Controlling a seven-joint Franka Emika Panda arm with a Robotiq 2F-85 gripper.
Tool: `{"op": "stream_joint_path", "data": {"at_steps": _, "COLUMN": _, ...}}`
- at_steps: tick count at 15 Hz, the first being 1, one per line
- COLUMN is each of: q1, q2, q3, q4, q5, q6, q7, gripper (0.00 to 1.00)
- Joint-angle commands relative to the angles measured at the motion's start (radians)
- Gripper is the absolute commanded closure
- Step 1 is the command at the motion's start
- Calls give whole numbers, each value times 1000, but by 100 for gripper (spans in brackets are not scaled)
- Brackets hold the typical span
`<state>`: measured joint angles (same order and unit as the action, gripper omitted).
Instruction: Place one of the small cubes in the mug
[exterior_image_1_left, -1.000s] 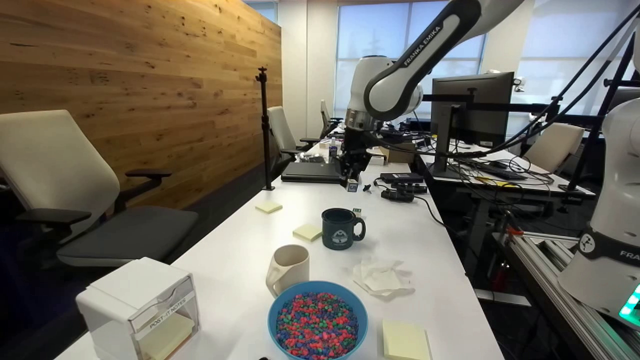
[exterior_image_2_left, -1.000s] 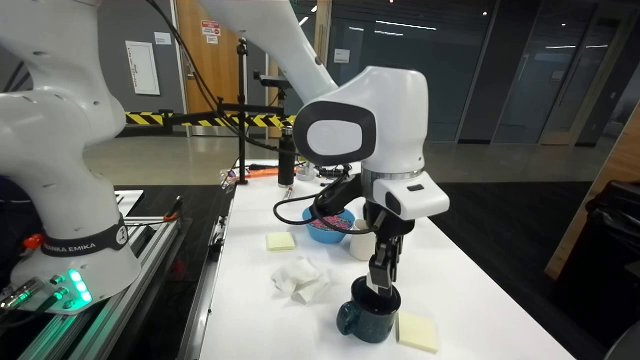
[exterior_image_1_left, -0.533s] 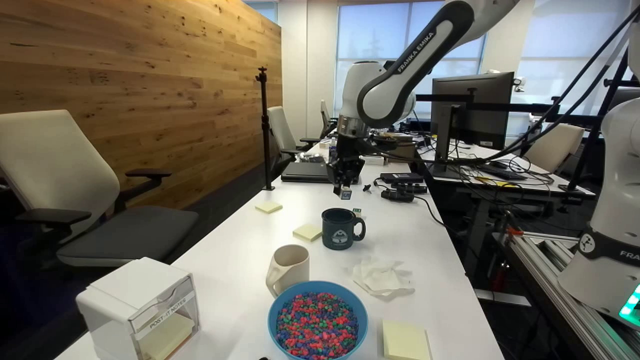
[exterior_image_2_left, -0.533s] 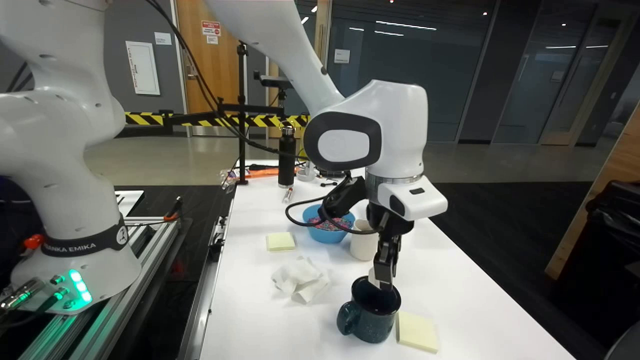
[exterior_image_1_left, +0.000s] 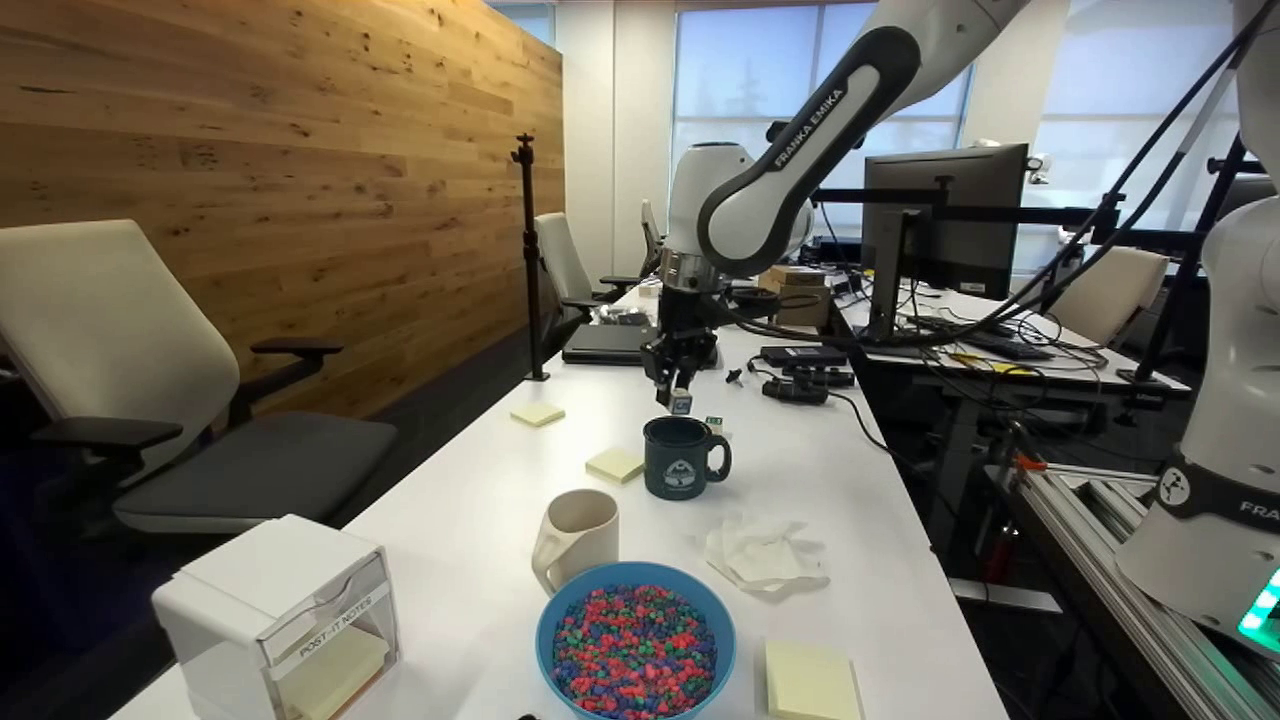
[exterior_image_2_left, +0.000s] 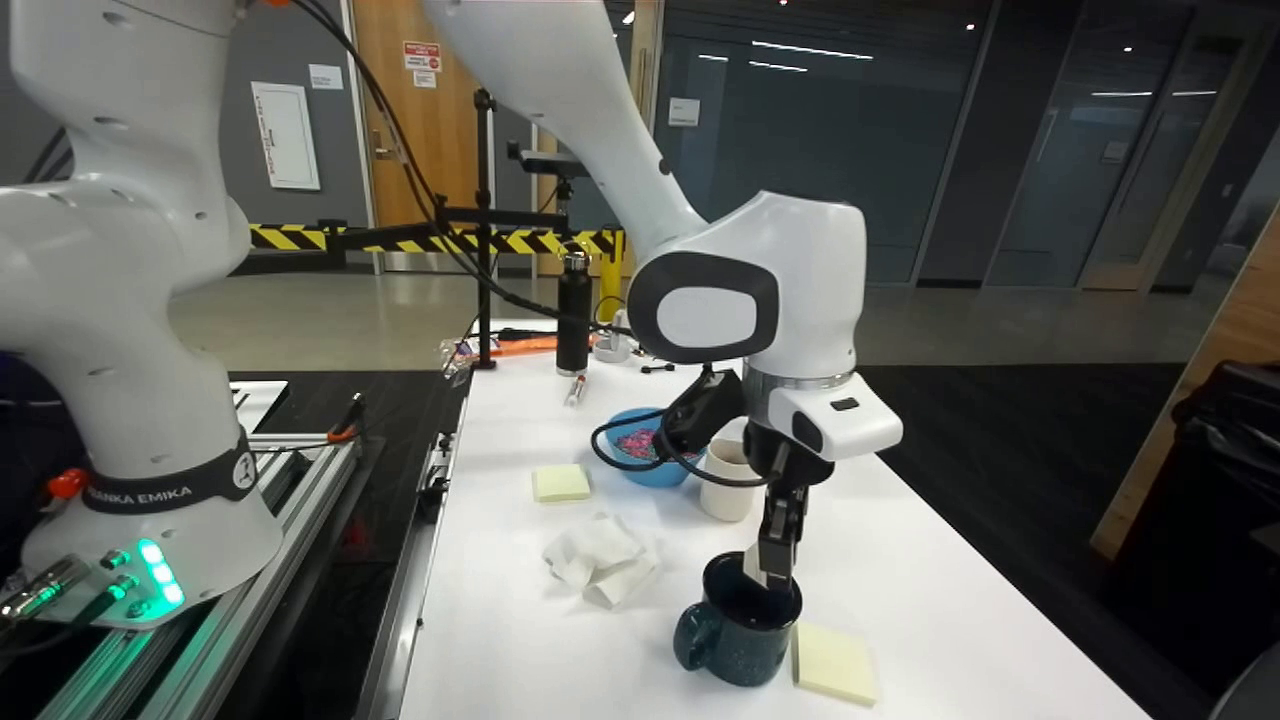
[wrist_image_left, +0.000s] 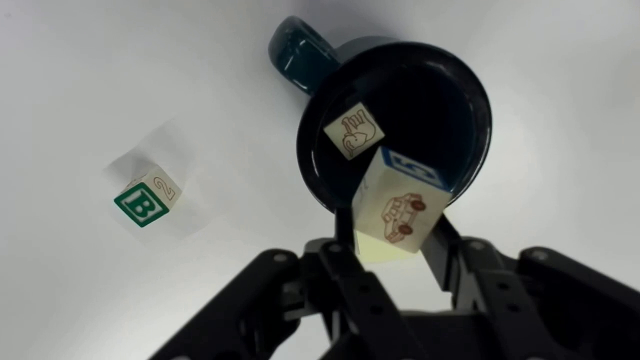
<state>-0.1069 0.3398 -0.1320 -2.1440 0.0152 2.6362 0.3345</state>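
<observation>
The dark mug (exterior_image_1_left: 677, 472) stands upright on the table in both exterior views (exterior_image_2_left: 742, 640), its handle at the side. My gripper (wrist_image_left: 392, 220) is shut on a small cube with a car drawing and blue 5 (wrist_image_left: 400, 205). The held cube is tilted and overlaps the mug's opening (wrist_image_left: 430, 110) near its rim in the wrist view. In an exterior view the held cube (exterior_image_1_left: 680, 403) appears just above the mug's far rim. A cube with an animal drawing (wrist_image_left: 354, 131) lies inside the mug. A green B cube (wrist_image_left: 145, 200) rests on the table beside it.
A cream cup (exterior_image_1_left: 580, 535) and a blue bowl of coloured bits (exterior_image_1_left: 548, 640) stand near the mug. Crumpled tissue (exterior_image_1_left: 765, 552) and yellow note pads (exterior_image_1_left: 614, 464) lie around. A white note dispenser (exterior_image_1_left: 270, 600) and a black laptop (exterior_image_1_left: 608, 345) are on the table.
My gripper has carried the held cube toward the mug. In the exterior views the arm has come lower, and the cube is now nearer the mug's rim. The mug has not moved.
</observation>
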Motion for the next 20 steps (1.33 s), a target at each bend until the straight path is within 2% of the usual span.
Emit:
{"op": "stream_joint_path", "data": {"at_steps": 1, "q1": 17, "q2": 30, "q3": 0, "q4": 37, "q5": 29, "q6": 3, "q7": -10, "gripper": 87}}
{"op": "stream_joint_path", "data": {"at_steps": 8, "q1": 38, "q2": 55, "q3": -1, "q4": 53, "q5": 23, "q6": 4, "q7": -9, "gripper": 87}}
{"op": "stream_joint_path", "data": {"at_steps": 9, "q1": 39, "q2": 53, "q3": -1, "q4": 52, "q5": 25, "q6": -5, "q7": -7, "gripper": 82}}
{"op": "stream_joint_path", "data": {"at_steps": 10, "q1": 40, "q2": 55, "q3": -1, "q4": 52, "q5": 25, "q6": -1, "q7": -8, "gripper": 37}}
{"op": "stream_joint_path", "data": {"at_steps": 11, "q1": 40, "q2": 54, "q3": -2, "q4": 52, "q5": 25, "q6": -4, "q7": -6, "gripper": 36}}
{"op": "stream_joint_path", "data": {"at_steps": 16, "q1": 39, "q2": 48, "q3": -3, "q4": 52, "q5": 25, "q6": -8, "q7": -6, "gripper": 3}}
{"op": "stream_joint_path", "data": {"at_steps": 20, "q1": 49, "q2": -71, "q3": -20, "q4": -37, "q5": -22, "q6": -90, "q7": -32, "gripper": 0}}
